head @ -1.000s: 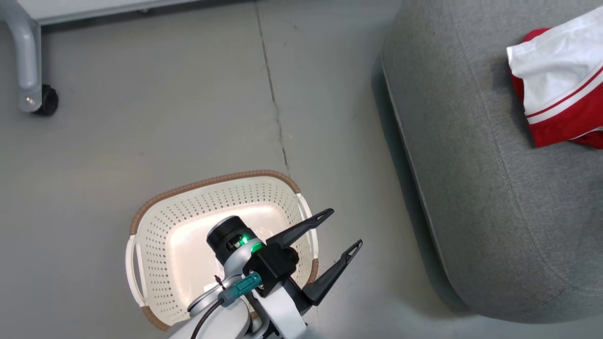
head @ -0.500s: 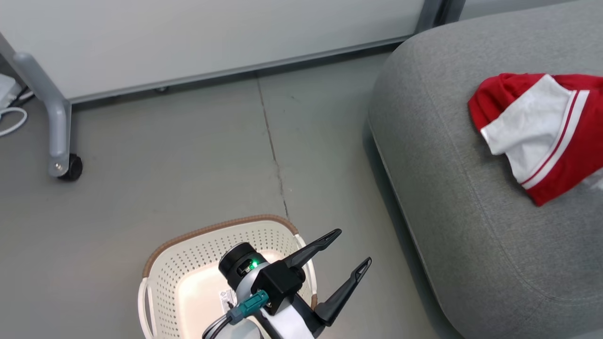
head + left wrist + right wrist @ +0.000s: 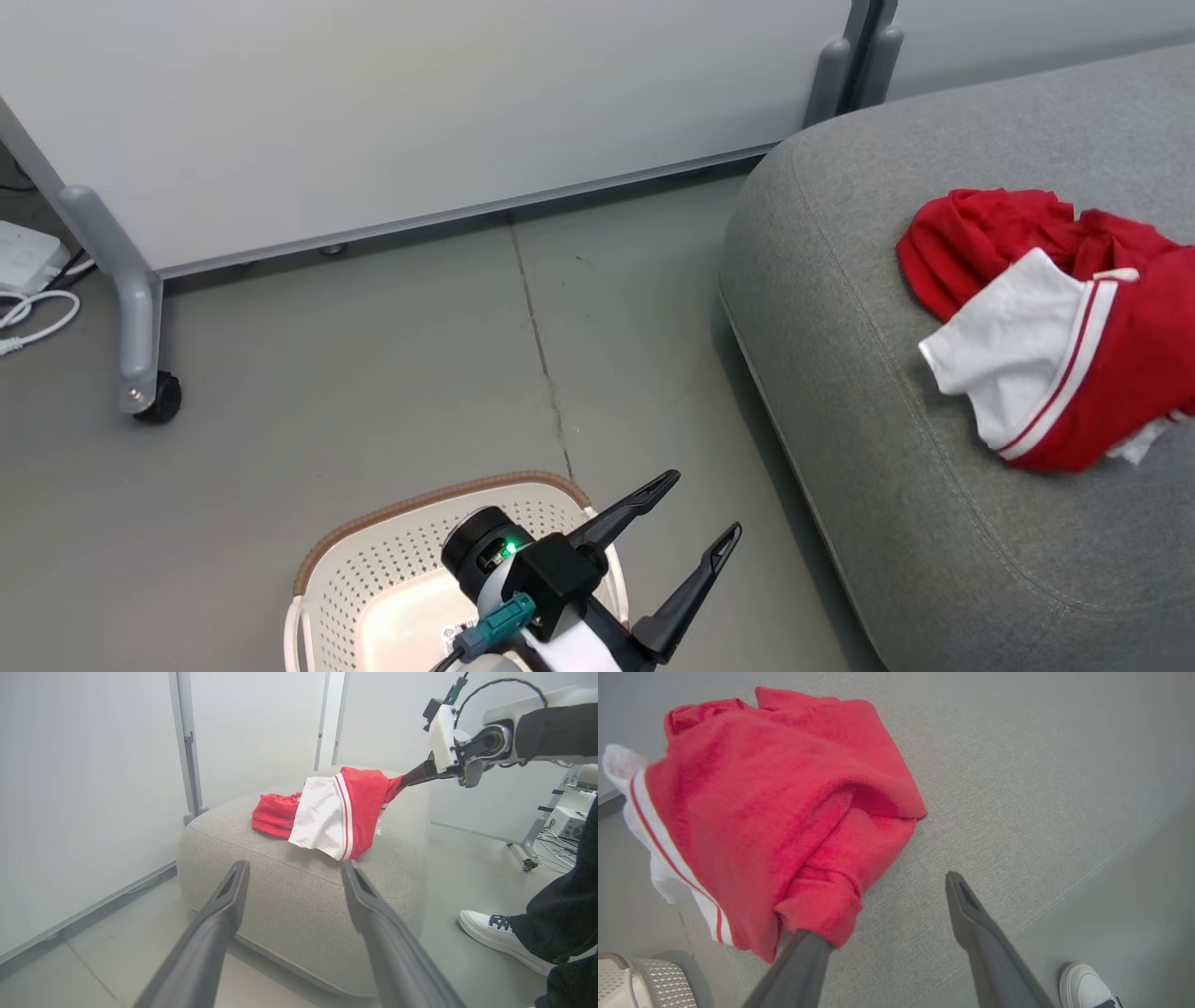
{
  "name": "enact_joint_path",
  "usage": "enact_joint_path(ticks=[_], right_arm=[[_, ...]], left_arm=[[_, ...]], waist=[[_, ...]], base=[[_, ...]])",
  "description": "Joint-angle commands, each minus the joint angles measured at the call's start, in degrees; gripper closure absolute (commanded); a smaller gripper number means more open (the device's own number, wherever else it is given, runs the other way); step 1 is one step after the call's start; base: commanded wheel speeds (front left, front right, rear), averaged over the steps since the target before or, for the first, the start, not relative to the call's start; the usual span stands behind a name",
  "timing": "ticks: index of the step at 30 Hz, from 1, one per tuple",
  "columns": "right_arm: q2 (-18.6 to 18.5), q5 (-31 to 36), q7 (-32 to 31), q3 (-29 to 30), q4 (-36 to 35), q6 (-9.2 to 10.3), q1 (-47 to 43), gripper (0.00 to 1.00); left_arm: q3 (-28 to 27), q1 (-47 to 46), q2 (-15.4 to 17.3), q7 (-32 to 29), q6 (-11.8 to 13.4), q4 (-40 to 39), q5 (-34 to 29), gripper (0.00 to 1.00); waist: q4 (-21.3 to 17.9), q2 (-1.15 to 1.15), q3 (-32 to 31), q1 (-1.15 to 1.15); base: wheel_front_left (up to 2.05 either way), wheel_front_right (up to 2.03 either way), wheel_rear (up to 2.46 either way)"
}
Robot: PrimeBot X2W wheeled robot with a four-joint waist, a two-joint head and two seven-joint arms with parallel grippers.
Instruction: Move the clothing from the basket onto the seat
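Clothing [image 3: 1046, 327]: a red-and-white heap is seen lying on the seat [image 3: 840, 523], at the right of the head view.
Basket [image 3: 373, 579]: placed on the floor at the bottom centre of the head view, partly hidden by the left arm.
Left hand [image 3: 705, 502]: fingers are held wide apart with nothing between them, above the basket's right rim.
Right hand [image 3: 882, 896]: fingers are spread apart over the seat. The tip of the left-of-frame finger is covered by a red fold of the clothing, and the other finger is bare.
Person: a white shoe [image 3: 495, 938] is seen on the floor at the lower right of the left wrist view.
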State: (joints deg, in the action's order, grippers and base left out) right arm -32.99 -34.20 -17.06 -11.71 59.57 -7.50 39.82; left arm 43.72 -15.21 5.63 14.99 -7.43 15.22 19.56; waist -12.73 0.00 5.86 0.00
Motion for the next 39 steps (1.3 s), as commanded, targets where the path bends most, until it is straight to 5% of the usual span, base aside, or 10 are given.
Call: enact_joint_path(ticks=[1,12,24,31,39], right_arm=[[-0.83,-1.38,-2.45,-1.12,-0.79,0.01,-1.78,0.0],[-4.75,-8.76,-14.48,-7.98,-7.48,0.01,-7.39,0.0],[-6.33,-18.07,1.92,-10.52,-31.81,0.0,-13.3,0.0],[-6.52,-17.8,13.67,-11.23,-38.99,0.0,-17.92,0.0],[-2.5,-13.3,27.16,-11.94,-42.92,0.0,-22.9,0.0]], left_arm=[[-0.55,0.76,-0.01,0.22,-0.08,-0.05,0.1,0.0],[-2.35,2.86,-1.27,0.22,-0.08,0.05,-0.61,0.0],[-6.92,5.4,-1.97,0.22,-0.08,-0.69,-1.31,0.0],[-11.37,7.38,-2.19,0.22,-0.08,-1.52,-2.35,0.0],[-17.99,9.69,-2.39,0.22,-0.08,-2.83,-4.02,0.0]], waist=[[0.05,0.0,-0.79,0.0],[0.15,0.0,-3.19,0.0],[2.51,0.0,-7.25,0.0],[6.25,0.0,-9.4,0.0],[11.01,0.0,-10.79,0.0]], base=[[0.0,0.0,0.0],[0.0,0.0,0.0],[0.0,0.0,0.0],[0.0,0.0,0.0],[0.0,0.0,0.0]])
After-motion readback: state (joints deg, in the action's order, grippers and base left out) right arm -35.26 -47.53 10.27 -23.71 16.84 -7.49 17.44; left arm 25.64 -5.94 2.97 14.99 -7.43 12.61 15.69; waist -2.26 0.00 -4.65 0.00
